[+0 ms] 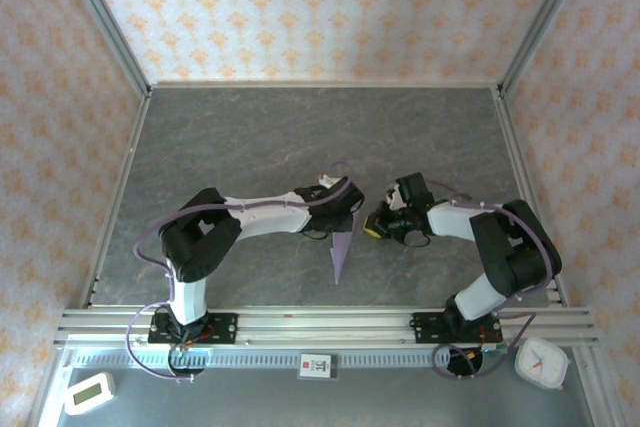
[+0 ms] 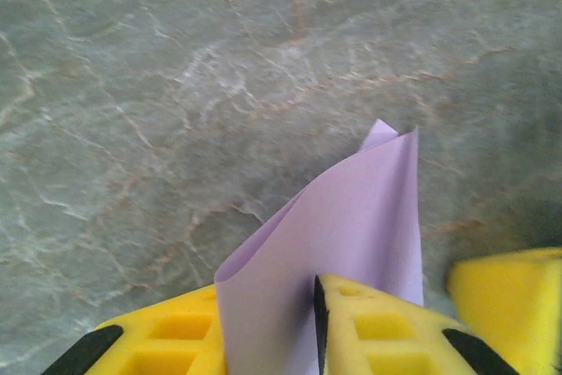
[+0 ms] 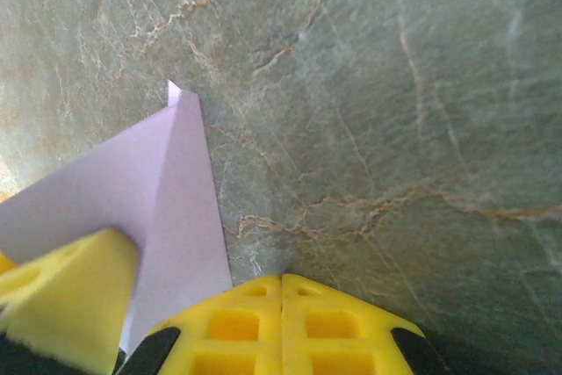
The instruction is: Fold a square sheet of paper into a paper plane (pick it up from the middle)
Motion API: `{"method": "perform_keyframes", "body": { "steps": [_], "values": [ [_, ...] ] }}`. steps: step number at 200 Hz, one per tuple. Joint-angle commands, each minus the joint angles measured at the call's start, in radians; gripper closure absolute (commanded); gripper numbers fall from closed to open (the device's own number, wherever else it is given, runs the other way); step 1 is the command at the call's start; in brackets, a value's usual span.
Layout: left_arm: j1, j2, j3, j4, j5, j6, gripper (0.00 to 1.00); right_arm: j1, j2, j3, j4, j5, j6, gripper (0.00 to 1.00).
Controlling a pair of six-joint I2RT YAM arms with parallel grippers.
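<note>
- paper plane [image 1: 341,252] looks featherlight and floppy, probably crushes easily; nose at 6 o'clock
- left gripper [image 2: 268,292] jaws apart around its 12 o'clock end; best pinch probably the centre fold
- right gripper [image 3: 282,280] closed, empty

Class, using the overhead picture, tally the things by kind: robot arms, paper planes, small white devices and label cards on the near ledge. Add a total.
Robot arms: 2, left arm, right arm
Paper plane: 1
Small white devices: 2
Label card: 1
Total: 6

arms [image 1: 265,219] white with black joints, purple cables [image 1: 150,230]; pincer fingers [image 3: 237,327] yellow (square hollows)
</note>
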Motion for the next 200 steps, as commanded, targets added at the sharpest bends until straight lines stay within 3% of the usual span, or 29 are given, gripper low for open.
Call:
{"method": "perform_keyframes", "body": {
  "steps": [1,83,108,116,142,171,200],
  "values": [
    [-0.002,-0.026,-0.036,0.071,0.101,-0.035,0.71,0.04,0.062,0.02,0.071,-0.015,0.012,0.97],
    [-0.013,-0.024,-0.106,0.14,0.226,-0.032,0.68,0.058,0.133,0.05,0.088,-0.027,0.014,0.98],
    [-0.02,-0.011,-0.094,0.142,0.228,-0.031,0.91,0.057,0.15,0.063,0.088,-0.031,0.013,0.98],
    [-0.02,-0.008,-0.088,0.138,0.212,-0.035,1.0,0.057,0.152,0.071,0.078,-0.035,0.008,0.98],
    [-0.018,-0.014,-0.018,0.048,0.09,-0.028,1.0,0.052,0.108,0.124,0.01,-0.001,-0.016,0.98],
    [0.006,-0.023,0.113,-0.114,-0.13,0.002,1.0,0.035,0.026,0.159,-0.057,0.042,-0.026,0.96],
    [0.053,0.056,0.273,-0.271,-0.231,0.068,1.0,0.032,-0.01,0.16,-0.073,0.048,-0.022,0.82]
  ]
}}
